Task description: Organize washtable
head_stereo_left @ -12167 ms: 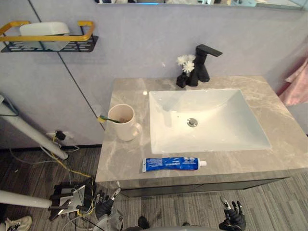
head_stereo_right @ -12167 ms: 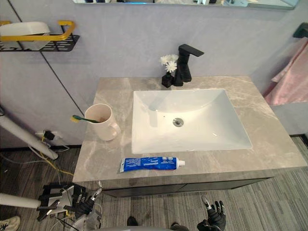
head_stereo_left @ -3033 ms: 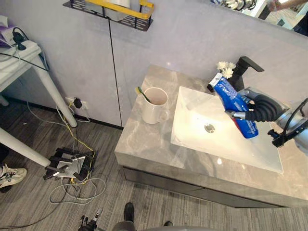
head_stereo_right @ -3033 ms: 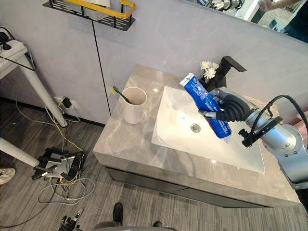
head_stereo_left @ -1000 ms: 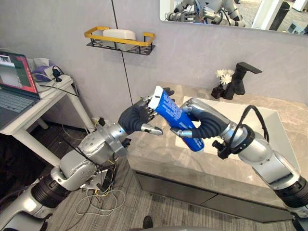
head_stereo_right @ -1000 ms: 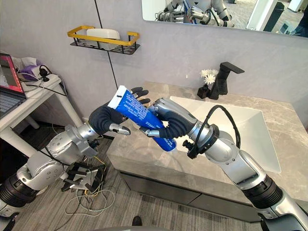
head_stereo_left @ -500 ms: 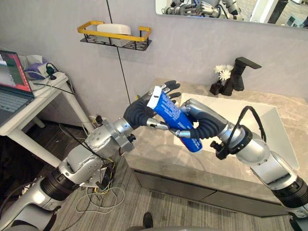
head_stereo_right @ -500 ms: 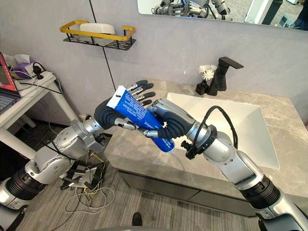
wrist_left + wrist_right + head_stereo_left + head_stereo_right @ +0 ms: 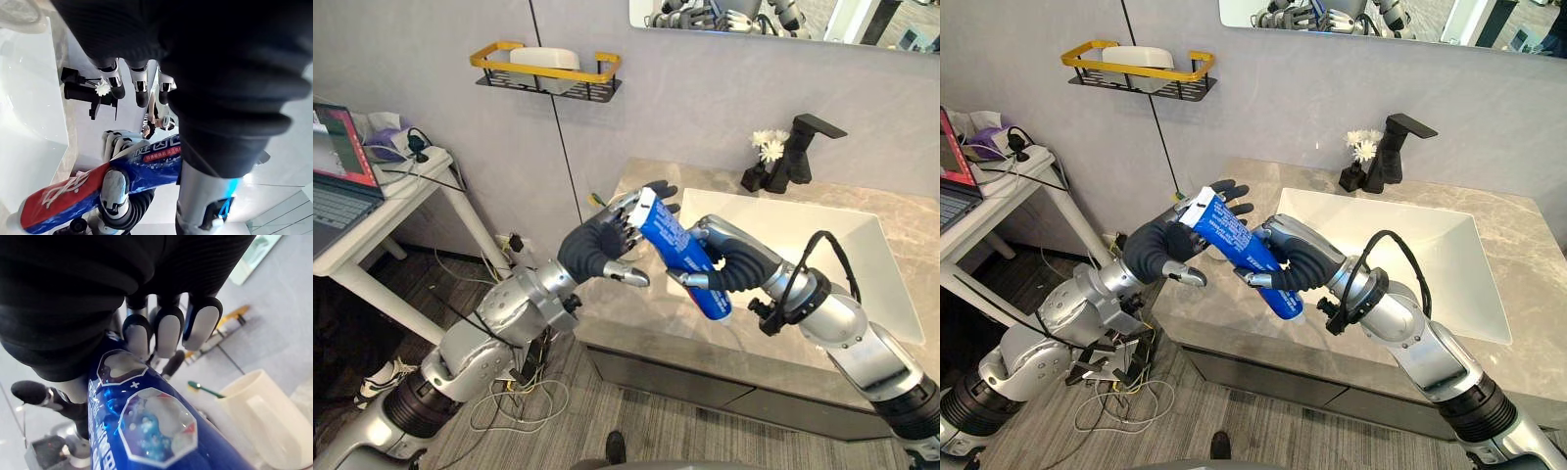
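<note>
Here, above the tabletop's [image 9: 651,318] front-left edge beside the sink [image 9: 813,235], your right hand [image 9: 732,269] curls round the toothpaste tube [image 9: 677,247]; your left hand [image 9: 592,250], fingers spread, is near its flat end.

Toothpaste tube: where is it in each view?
Left eye view: centre, toothpaste tube in the right hand.
Right eye view: left of centre.
Left wrist view: past the left hand.
Right wrist view: close, under its fingers.
Shared landmark: black faucet, eye views and left wrist view.

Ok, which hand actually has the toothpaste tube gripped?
The right hand: its fingers curl round the blue toothpaste tube. The left hand is open by the tube's upper end, fingers straight, thumb apart.
</note>
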You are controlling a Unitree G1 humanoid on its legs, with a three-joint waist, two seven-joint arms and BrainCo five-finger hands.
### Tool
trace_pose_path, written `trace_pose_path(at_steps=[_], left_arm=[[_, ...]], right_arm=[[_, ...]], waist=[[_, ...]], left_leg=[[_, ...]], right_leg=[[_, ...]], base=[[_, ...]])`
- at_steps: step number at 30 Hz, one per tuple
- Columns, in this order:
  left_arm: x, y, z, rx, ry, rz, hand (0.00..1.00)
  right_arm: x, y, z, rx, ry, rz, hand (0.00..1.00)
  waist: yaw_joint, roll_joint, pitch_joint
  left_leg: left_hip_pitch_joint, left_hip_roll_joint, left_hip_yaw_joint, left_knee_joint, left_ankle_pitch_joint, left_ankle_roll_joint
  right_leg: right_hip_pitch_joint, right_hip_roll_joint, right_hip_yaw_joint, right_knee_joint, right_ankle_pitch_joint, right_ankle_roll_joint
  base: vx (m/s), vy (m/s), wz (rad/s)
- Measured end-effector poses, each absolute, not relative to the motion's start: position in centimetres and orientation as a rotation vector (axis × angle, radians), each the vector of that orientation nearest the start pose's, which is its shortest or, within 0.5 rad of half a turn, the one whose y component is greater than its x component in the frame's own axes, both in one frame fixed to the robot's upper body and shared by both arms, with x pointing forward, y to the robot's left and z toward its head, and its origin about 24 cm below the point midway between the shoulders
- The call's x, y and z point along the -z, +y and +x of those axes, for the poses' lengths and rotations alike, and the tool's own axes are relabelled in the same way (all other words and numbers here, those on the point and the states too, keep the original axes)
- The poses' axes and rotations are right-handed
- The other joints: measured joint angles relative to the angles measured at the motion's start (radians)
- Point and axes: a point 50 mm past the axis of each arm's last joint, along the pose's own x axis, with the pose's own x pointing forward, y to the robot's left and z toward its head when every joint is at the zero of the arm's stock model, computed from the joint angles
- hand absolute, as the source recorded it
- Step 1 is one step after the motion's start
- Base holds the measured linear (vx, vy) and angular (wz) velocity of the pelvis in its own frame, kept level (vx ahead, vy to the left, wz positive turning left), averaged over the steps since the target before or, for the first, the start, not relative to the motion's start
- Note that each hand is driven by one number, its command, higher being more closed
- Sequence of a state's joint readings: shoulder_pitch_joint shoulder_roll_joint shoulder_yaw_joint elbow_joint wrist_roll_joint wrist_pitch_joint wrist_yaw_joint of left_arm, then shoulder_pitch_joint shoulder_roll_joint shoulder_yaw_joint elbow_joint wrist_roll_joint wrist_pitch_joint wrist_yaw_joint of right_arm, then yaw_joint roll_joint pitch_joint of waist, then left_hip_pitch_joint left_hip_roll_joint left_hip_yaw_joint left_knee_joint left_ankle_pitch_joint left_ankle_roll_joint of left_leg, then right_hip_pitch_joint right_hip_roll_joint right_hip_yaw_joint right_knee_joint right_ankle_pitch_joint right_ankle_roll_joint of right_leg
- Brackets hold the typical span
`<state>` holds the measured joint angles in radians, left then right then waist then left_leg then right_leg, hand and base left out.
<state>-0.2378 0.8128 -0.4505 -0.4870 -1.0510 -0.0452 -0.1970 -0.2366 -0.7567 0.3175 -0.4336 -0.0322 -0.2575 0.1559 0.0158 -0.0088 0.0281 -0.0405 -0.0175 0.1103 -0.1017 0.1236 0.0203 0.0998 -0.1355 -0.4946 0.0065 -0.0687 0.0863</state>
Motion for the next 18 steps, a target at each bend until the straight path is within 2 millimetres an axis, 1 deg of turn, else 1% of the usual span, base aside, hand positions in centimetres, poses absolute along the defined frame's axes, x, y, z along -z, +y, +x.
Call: trace_pose_path(at_steps=[5, 12, 18], left_arm=[[-16.5, 11.5, 22.0, 0.964, -0.193, -0.288, 0.0], [-16.4, 11.3, 21.9, 0.972, -0.177, -0.29, 0.0], [-16.5, 10.8, 21.9, 0.957, -0.192, -0.327, 0.0]], right_arm=[[-18.3, -12.6, 23.0, -0.675, -0.731, -0.744, 1.0], [-18.3, -12.2, 23.0, -0.669, -0.742, -0.707, 1.0], [-18.4, -11.8, 23.0, -0.659, -0.753, -0.666, 1.0]], waist=[[0.0, 0.0, 0.0], [-0.002, -0.002, 0.002], [-0.002, -0.004, 0.003]], left_leg=[[0.0, 0.0, 0.0, 0.0, 0.0, 0.0], [0.0, 0.0, 0.0, 0.0, 0.0, 0.0], [0.0, 0.0, 0.001, 0.0, 0.0, 0.0]], right_leg=[[0.0, 0.0, 0.0, -0.001, 0.0, 0.0], [0.0, 0.0, 0.0, -0.001, 0.0, 0.0], [0.0, 0.0, 0.0, -0.001, 0.0, 0.0]], base=[[0.0, 0.0, 0.0], [0.0, 0.0, 0.0], [0.0, 0.0, 0.0]])
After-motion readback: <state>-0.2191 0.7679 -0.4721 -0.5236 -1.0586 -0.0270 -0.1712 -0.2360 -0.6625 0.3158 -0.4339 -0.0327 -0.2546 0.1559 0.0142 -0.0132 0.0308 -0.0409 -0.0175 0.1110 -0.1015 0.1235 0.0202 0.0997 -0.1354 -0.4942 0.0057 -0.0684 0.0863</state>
